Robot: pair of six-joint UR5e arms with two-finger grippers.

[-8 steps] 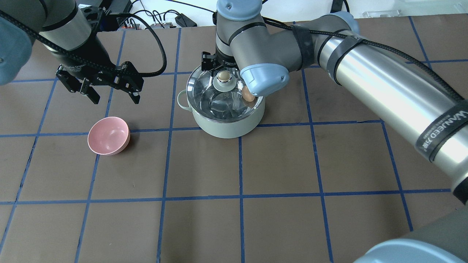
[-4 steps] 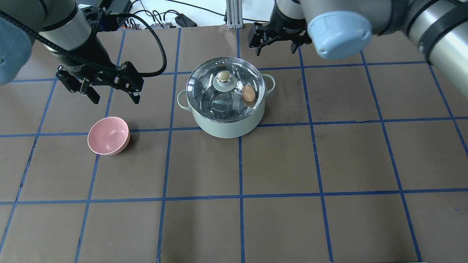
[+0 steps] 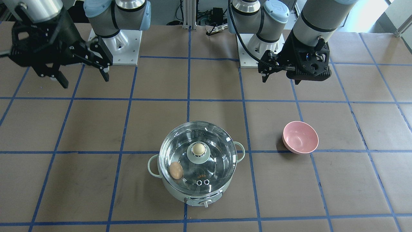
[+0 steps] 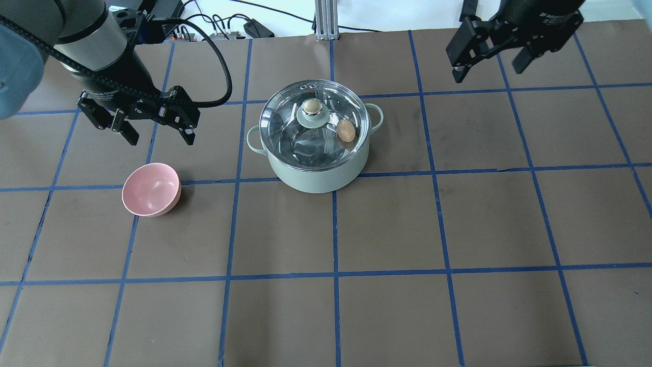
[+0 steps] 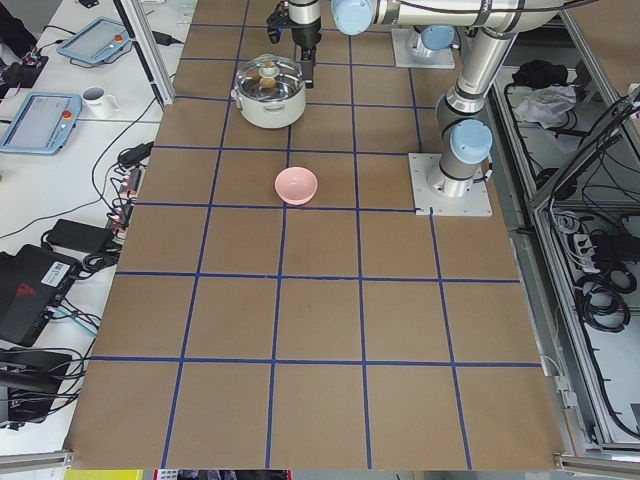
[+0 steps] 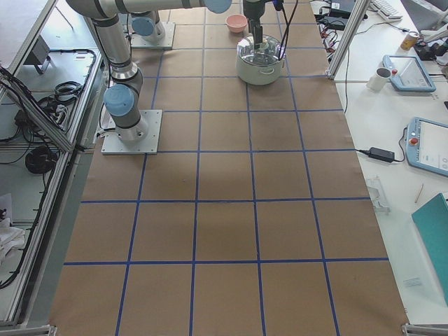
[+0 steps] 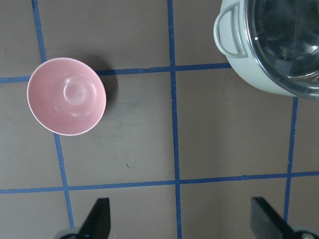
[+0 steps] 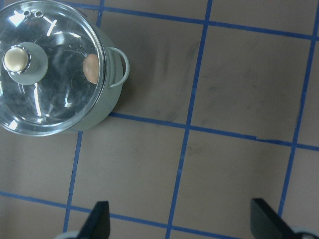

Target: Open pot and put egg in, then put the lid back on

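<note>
The mint-green pot (image 4: 316, 176) stands at the table's middle back with the glass lid (image 4: 300, 137) seated on it, its beige knob (image 4: 312, 106) up. The egg (image 4: 346, 131) shows through the glass, inside the pot at its right side. In the front view I see the pot (image 3: 172, 190), lid (image 3: 212, 161) and egg (image 3: 176, 170). My left gripper (image 4: 160, 137) is open and empty, left of the pot. My right gripper (image 4: 486, 71) is open and empty, up at the back right, away from the pot. The right wrist view shows the lid (image 8: 60, 104) and egg (image 8: 90, 68).
A pink bowl (image 4: 151, 189) sits empty on the table left of the pot, below my left gripper; it shows in the left wrist view (image 7: 66, 96). Cables lie along the back edge and the arm bases along the front edge. Blue tape lines grid the brown table.
My right arm has pulled away from over the pot to the back right, gripper open. The lid stays on the pot with the egg inside. My left arm has not moved.
</note>
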